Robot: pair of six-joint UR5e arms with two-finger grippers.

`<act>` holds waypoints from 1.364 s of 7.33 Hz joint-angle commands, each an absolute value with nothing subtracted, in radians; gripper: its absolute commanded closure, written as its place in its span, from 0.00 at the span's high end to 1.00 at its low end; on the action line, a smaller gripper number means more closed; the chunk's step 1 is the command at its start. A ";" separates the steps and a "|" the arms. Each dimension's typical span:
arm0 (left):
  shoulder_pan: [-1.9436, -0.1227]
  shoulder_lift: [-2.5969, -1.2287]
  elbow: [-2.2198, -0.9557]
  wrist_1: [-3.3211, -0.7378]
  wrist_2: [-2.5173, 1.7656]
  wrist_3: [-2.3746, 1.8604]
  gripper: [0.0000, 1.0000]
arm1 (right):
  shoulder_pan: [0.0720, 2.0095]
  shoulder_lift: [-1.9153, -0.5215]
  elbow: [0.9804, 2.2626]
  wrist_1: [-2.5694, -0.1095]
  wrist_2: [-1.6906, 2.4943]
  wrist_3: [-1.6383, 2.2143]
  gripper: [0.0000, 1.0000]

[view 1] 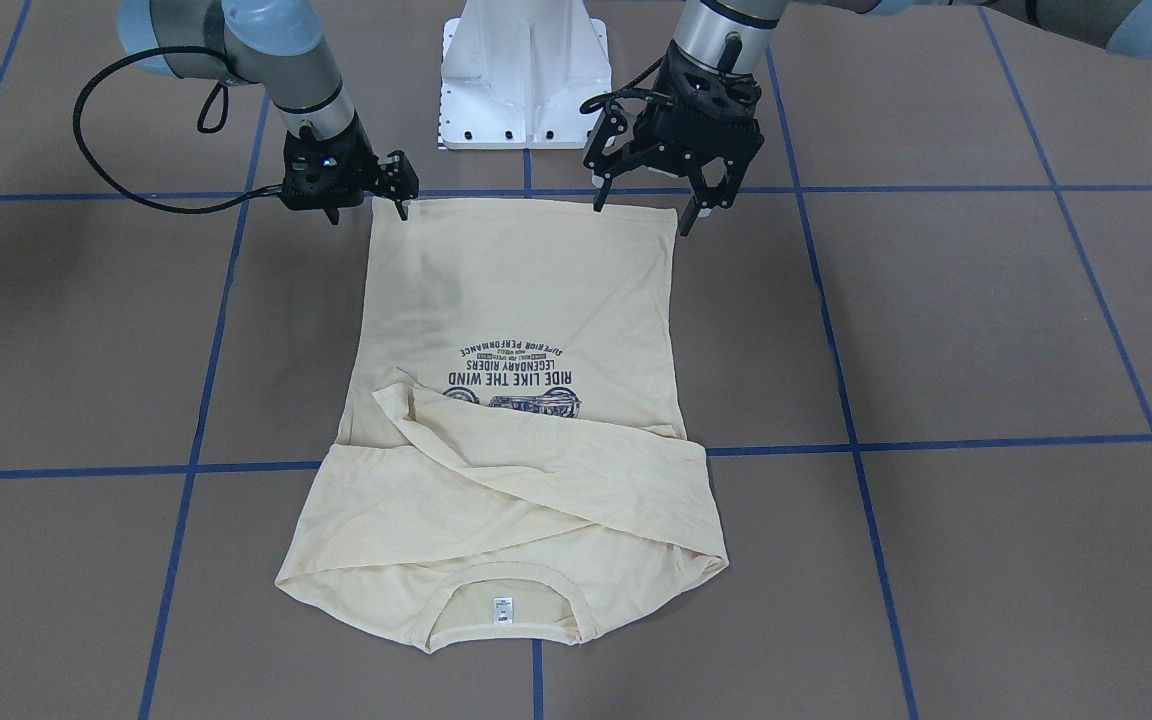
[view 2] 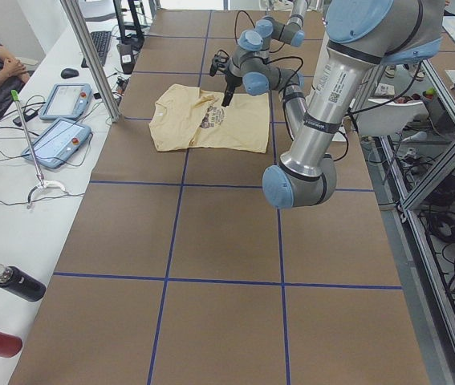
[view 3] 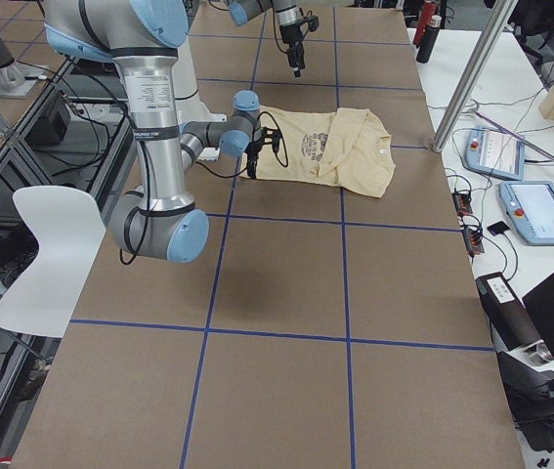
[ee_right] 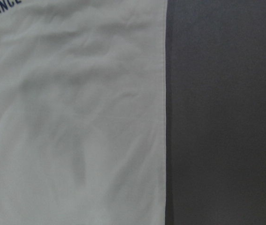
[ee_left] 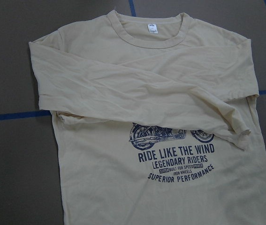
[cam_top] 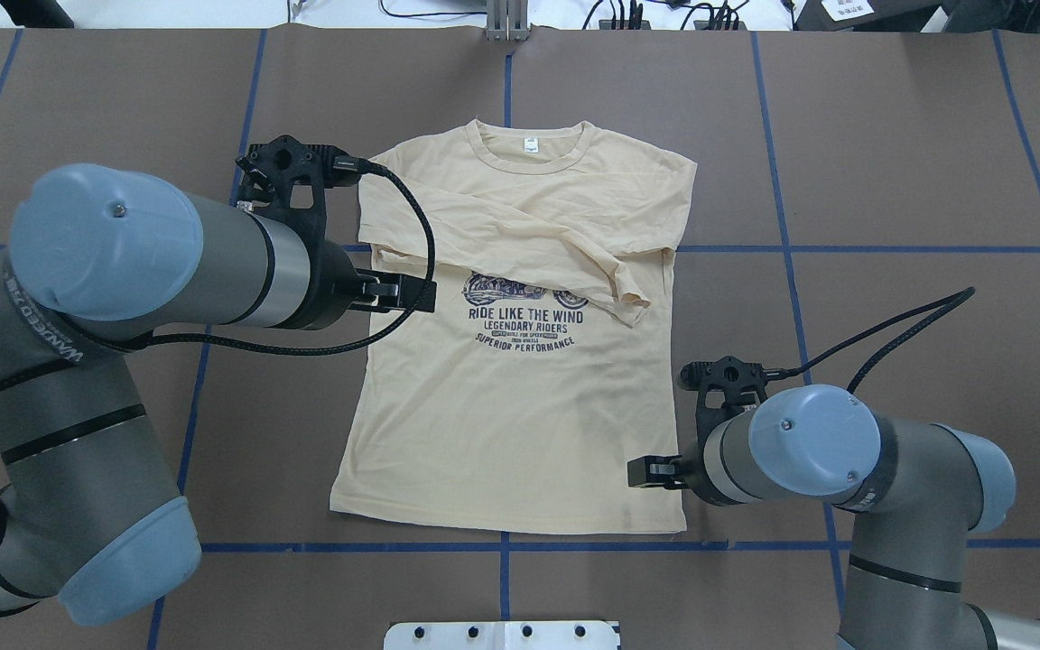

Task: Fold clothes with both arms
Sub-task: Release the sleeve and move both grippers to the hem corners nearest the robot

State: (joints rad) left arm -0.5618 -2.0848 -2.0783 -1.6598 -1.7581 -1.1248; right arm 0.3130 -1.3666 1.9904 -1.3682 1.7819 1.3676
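cream t-shirt (cam_top: 502,424) flat on brown surface (cam_top: 890,181), print up, collar far from me, 2 sleeves crossed over chest. my left fingers (cam_top: 407,293) spread, hanging high above shirt's half on my left, holding nothing. my right fingers (cam_top: 651,471) spread, low at hem corner on my right, pinching nothing.

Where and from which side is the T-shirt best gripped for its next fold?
Probably the T-shirt at its two hem corners, pinched from above at the outer side edges: the hem lies flat, straight and uncovered. The right gripper hangs by its corner; the left gripper is open, higher up.
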 commanded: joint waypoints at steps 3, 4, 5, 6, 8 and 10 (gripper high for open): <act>-0.563 -2.080 -2.089 -1.657 -1.758 -1.124 1.00 | 0.279 -1.364 1.976 -1.374 1.805 1.368 0.76; -0.563 -2.080 -2.091 -1.657 -1.758 -1.126 1.00 | 0.278 -1.364 1.976 -1.376 1.818 1.368 0.71; -0.563 -2.080 -2.091 -1.657 -1.758 -1.124 1.00 | 0.276 -1.364 1.974 -1.377 1.839 1.368 0.68; -0.563 -2.080 -2.091 -1.655 -1.758 -1.124 1.00 | 0.276 -1.367 1.971 -1.381 1.844 1.368 0.66; -0.563 -2.085 -2.094 -1.655 -1.758 -1.126 1.00 | 0.276 -1.368 1.953 -1.382 1.848 1.368 0.62; -0.563 -2.083 -2.111 -1.638 -1.758 -1.124 1.00 | 0.278 -1.374 1.954 -1.384 1.853 1.368 0.27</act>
State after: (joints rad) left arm -0.5630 -2.0841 -2.1009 -1.6506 -1.7579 -1.1249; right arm 0.2766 -1.3708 1.9541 -1.3830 1.8508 1.3682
